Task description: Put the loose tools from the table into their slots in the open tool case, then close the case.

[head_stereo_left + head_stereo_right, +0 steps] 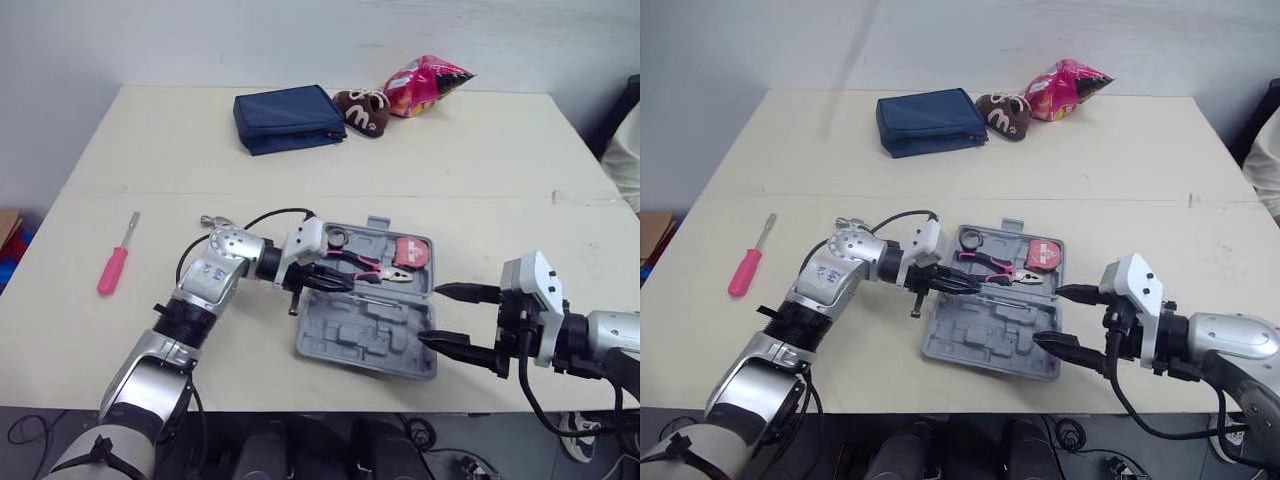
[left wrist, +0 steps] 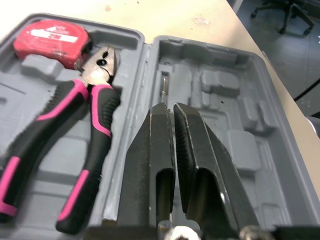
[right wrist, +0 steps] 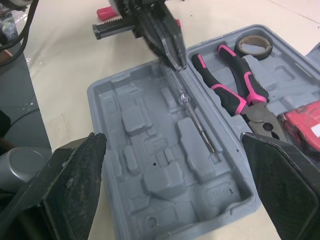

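1. While it lies opened flat on the pale tabletop (image 1: 150, 160), the tool case (image 1: 365, 355) shows as hard grey moulded plastic, its two halves hinged along the middle and pressed into blocky, angular recesses.
2. Its far half holds pliers (image 1: 370, 268) with pink-and-black rubbery grips, a rounded red tape measure (image 1: 408, 252) at the right end, and a ring-shaped roll of tape (image 1: 337, 238) at the left end.
3. Its near half carries a slim screwdriver (image 3: 192, 112) with a clear handle and a thin metal shaft, lying just beside the hinge.
4. A pink-handled screwdriver (image 1: 115, 262) lies loose on the tabletop, well to the left of the case.
5. At the far edge sit a navy fabric pouch (image 1: 288, 118), a brown plush slipper (image 1: 362, 110) and a shiny pink snack bag (image 1: 425, 82).
6. The left gripper (image 1: 340, 282) reaches in from the left over the hinge, forearm bent at the elbow, its black tapered fingers together and empty above the handle end of the slim screwdriver.
7. The right gripper (image 1: 430, 315) comes in level from the right at the case's right end, its fingers spread wide apart and holding nothing.
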You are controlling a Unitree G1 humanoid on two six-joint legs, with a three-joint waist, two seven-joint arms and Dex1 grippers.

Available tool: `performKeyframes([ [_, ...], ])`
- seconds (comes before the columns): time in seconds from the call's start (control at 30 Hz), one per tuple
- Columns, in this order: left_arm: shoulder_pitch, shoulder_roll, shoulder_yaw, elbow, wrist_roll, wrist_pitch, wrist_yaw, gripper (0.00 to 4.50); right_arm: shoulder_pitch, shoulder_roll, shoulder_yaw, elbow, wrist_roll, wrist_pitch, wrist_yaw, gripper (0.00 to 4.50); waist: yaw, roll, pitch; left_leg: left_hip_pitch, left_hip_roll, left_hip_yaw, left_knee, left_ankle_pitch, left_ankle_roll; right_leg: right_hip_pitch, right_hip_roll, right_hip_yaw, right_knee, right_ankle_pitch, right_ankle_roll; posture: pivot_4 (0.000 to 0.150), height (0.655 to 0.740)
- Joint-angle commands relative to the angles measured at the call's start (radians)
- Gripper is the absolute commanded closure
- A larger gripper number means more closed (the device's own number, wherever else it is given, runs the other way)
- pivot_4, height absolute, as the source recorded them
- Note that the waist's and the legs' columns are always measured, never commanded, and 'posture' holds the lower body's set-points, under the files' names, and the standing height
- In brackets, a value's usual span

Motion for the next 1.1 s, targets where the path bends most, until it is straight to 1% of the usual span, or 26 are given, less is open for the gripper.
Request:
performKeyframes([
  [0.03,-0.007,0.008,-0.018,-0.008,0.043,-0.025,-0.003,4.48,-0.007,0.006,-0.008,0.001,0.006,-0.021,0.0,0.0,-0.001,0.0,0.0,0.0,0.0,0.0,0.0,0.0,0.0,0.0,0.0,0.0,0.0,0.0,0.0,0.15,0.74],
  [0.2,-0.016,0.002,-0.076,0.06,0.159,-0.096,0.034,4.48,-0.009,0.011,0.0,0.006,0.003,-0.024,-0.007,0.0,-0.002,0.0,0.0,0.0,0.0,0.0,0.0,0.0,0.0,0.0,0.001,0.0,0.0,0.0,0.0,0.15,0.74],
  [0.27,-0.017,-0.006,-0.087,0.079,0.186,-0.111,0.05,4.48,-0.009,0.012,0.0,0.005,0.004,-0.024,-0.01,0.0,-0.002,0.0,0.0,0.001,0.0,0.0,0.0,0.0,0.0,0.0,0.0,0.0,0.0,0.0,0.0,0.15,0.74],
  [0.47,-0.008,-0.032,-0.113,0.11,0.224,-0.135,0.062,4.48,-0.001,0.016,-0.006,-0.006,0.012,-0.019,-0.021,0.0,-0.002,0.0,-0.001,0.002,0.0,0.0,0.0,0.0,0.0,0.001,0.0,0.0,0.0,0.0,0.0,0.15,0.74],
  [0.6,0.021,-0.033,-0.132,0.086,0.239,-0.131,0.059,4.48,0.01,0.014,-0.016,-0.009,0.013,-0.021,-0.022,0.0,-0.002,0.0,-0.001,0.002,0.001,0.0,0.0,0.0,0.0,0.002,0.0,0.0,0.0,0.0,0.0,0.15,0.74],
  [0.73,0.019,-0.044,-0.135,0.1,0.257,-0.135,0.091,4.48,0.012,0.011,-0.02,-0.007,0.015,-0.023,-0.021,0.0,-0.001,-0.001,-0.002,0.002,0.0,0.0,0.0,0.0,0.0,0.002,-0.001,0.0,0.0,0.0,0.0,0.15,0.74],
  [0.83,0.009,-0.041,-0.15,0.133,0.299,-0.137,0.126,4.48,0.01,0.011,-0.018,-0.008,0.016,-0.022,-0.023,0.0,0.001,-0.001,-0.003,0.003,0.0,-0.001,0.0,0.0,0.0,0.003,-0.001,0.0,0.0,0.0,0.0,0.15,0.74],
  [0.93,0.005,-0.035,-0.177,0.144,0.333,-0.149,0.123,4.48,0.008,0.011,-0.015,-0.006,0.013,-0.024,-0.023,0.0,0.001,-0.002,-0.005,0.004,-0.001,-0.001,0.0,0.0,0.001,0.004,-0.003,0.0,-0.002,0.0,0.0,0.15,0.74],
  [1.03,0.011,-0.02,-0.215,0.132,0.36,-0.167,0.092,4.48,0.006,0.013,-0.006,0.002,0.003,-0.03,-0.022,0.0,-0.001,-0.001,-0.01,0.007,-0.002,-0.001,0.0,0.0,0.002,0.007,-0.011,-0.002,-0.003,0.0,0.0,0.15,0.74],
  [1.1,0.013,-0.01,-0.241,0.13,0.389,-0.197,0.084,4.48,0.005,0.012,-0.002,0.008,-0.002,-0.035,-0.022,0.0,-0.002,-0.001,-0.013,0.007,-0.001,-0.001,0.0,0.0,0.003,0.007,-0.012,-0.003,-0.004,0.0,0.0,0.15,0.74],
])
